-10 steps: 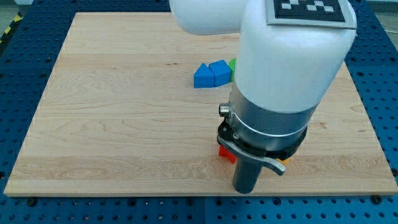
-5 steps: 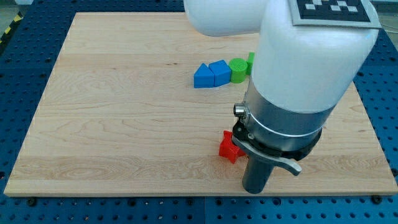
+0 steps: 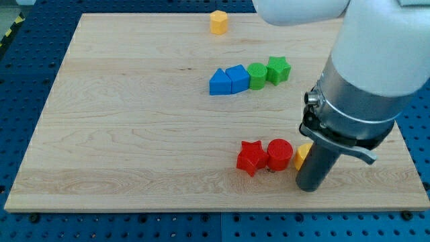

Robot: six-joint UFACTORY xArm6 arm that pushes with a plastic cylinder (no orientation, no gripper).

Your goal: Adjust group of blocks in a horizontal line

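Our tool, a bare rod gripping nothing, has my tip [image 3: 312,187] beside the yellow block [image 3: 302,155]; pushing carelessly could scatter red cylinder [image 3: 279,154] and star [image 3: 252,157].

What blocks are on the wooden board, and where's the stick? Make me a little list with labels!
upper row, left to right: blue triangle, blue block, green cylinder, green star
lower row: red star, red cylinder, yellow block partly hidden
top edge: yellow-orange block
my tip: just right of the lower row
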